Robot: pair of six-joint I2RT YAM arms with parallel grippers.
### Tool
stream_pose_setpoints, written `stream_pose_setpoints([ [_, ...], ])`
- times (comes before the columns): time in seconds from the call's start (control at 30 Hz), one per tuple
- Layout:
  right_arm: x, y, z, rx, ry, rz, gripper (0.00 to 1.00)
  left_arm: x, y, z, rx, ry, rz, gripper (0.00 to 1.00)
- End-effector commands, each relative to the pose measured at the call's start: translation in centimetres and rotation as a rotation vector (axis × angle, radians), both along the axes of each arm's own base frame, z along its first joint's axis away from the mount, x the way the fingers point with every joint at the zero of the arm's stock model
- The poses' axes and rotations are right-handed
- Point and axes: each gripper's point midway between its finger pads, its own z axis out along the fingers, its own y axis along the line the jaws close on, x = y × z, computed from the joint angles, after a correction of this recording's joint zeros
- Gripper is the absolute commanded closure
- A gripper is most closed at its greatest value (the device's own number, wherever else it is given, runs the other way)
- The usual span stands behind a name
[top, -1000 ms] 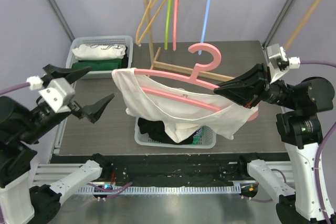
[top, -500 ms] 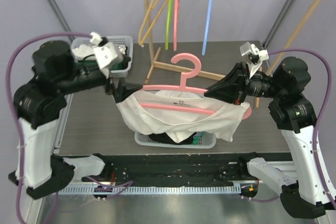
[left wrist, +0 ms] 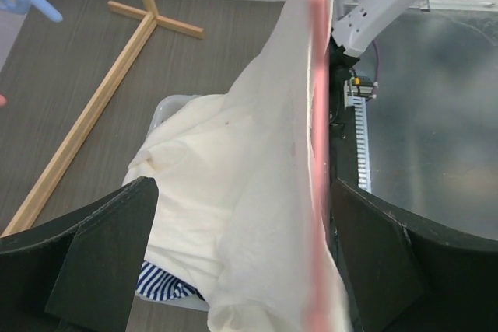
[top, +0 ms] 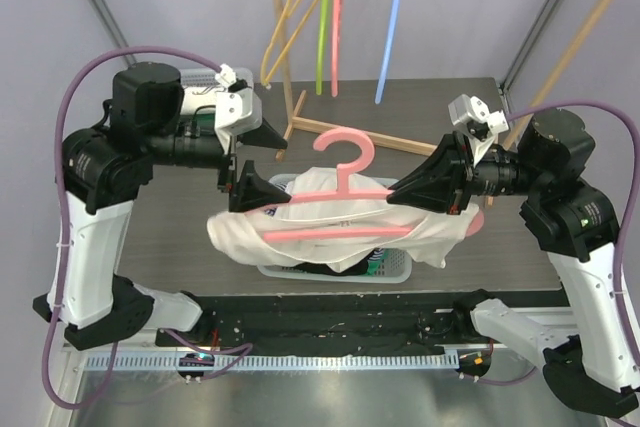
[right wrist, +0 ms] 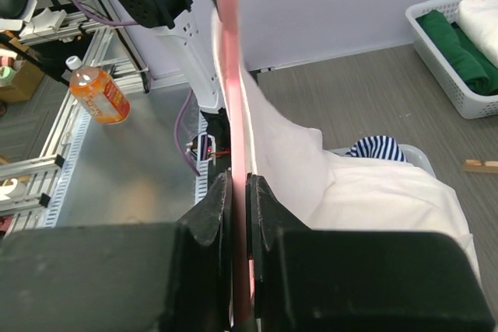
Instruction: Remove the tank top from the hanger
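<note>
A pink hanger (top: 345, 187) hangs in mid-air over the table with a white tank top (top: 300, 227) draped on it. My right gripper (top: 400, 192) is shut on the hanger's right arm; in the right wrist view its gripper (right wrist: 237, 192) pinches the pink hanger (right wrist: 230, 99), with the tank top (right wrist: 358, 192) just to the right. My left gripper (top: 252, 162) stands open at the hanger's left end. In the left wrist view the tank top (left wrist: 226, 192) and the hanger (left wrist: 317, 153) lie between the spread fingers of the gripper (left wrist: 241, 258).
A white basket (top: 398, 269) of dark and striped clothes sits under the hanger. Another basket (top: 243, 75) with folded clothes stands at the back left. A wooden rack (top: 283, 37) behind holds yellow, green, pink and blue hangers. An orange bottle (right wrist: 99, 95) stands off the table.
My left arm has swung in from the far left to the hanger's left end, still open. The hanger and top have shifted lower, and the top's left side sags.
</note>
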Motion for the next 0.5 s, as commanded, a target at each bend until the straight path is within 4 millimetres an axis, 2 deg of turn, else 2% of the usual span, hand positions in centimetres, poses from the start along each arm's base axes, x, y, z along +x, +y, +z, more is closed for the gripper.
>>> stream_pose_setpoints([
  [0.0,1.6,0.1,1.1,-0.002,-0.074,-0.077,0.99,-3.7,1.1,1.2,-0.038,0.034,-0.054,0.01],
  [0.13,2.6,0.3,0.0,-0.031,-0.07,-0.103,0.99,-2.8,1.3,3.0,-0.097,-0.048,0.014,0.0],
  [0.17,2.7,0.4,0.0,-0.032,-0.071,-0.106,0.99,-2.6,1.4,4.1,-0.134,-0.095,0.033,0.0],
  [0.27,3.1,0.5,0.1,-0.033,-0.071,-0.12,0.99,-2.1,0.9,3.2,-0.136,-0.037,0.047,0.0],
  [0.47,3.4,0.8,1.4,-0.01,-0.09,-0.122,0.99,-0.2,-0.3,-0.2,-0.079,0.061,0.068,0.0],
])
